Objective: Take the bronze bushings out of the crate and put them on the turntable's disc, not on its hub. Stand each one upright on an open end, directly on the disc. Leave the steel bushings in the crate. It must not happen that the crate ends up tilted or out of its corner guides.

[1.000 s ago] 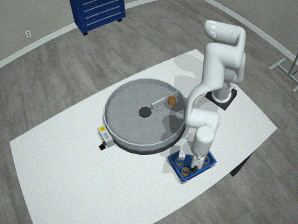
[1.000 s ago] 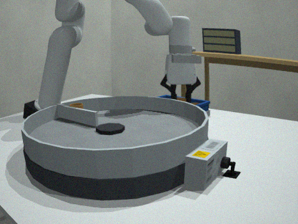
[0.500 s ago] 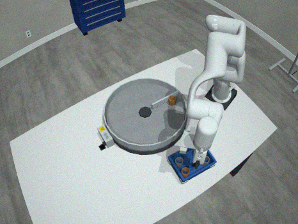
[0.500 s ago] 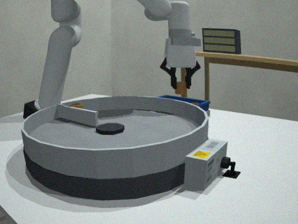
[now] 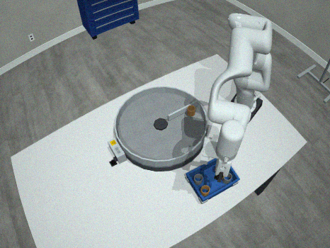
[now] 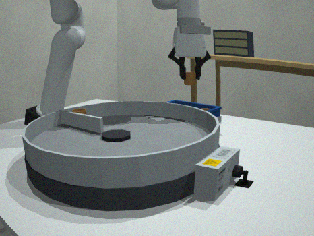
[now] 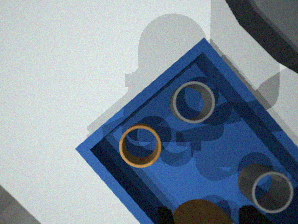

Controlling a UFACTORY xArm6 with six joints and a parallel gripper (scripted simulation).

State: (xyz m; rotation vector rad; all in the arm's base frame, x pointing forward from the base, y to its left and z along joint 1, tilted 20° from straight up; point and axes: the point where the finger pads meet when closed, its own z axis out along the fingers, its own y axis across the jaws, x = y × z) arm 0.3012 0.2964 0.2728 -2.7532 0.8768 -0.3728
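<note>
My gripper point(image 6: 189, 75) point(image 7: 202, 216) is shut on a bronze bushing point(image 6: 189, 79) point(image 7: 204, 212) and holds it high above the blue crate point(image 5: 192, 180) point(image 6: 183, 102) point(image 7: 100, 148). In the crate another bronze bushing point(image 5: 205, 190) point(image 7: 140, 145) stands upright, with three steel bushings point(image 5: 198, 178) point(image 7: 193, 102) point(image 7: 272, 192). One bronze bushing point(image 5: 191, 109) point(image 6: 79, 110) stands on the turntable's disc point(image 5: 145, 138) point(image 6: 162, 131) by the grey bar point(image 5: 177, 114) point(image 6: 81, 121). The black hub point(image 5: 161, 124) point(image 6: 115, 135) is at the disc's centre.
The turntable has a raised rim point(image 6: 118, 152) and a control box point(image 5: 116, 150) point(image 6: 217, 170) with a knob at its side. The arm's base point(image 5: 248, 103) stands behind the turntable. A wooden bench point(image 6: 263, 62) and a blue cabinet point(image 5: 107, 14) stand off the table.
</note>
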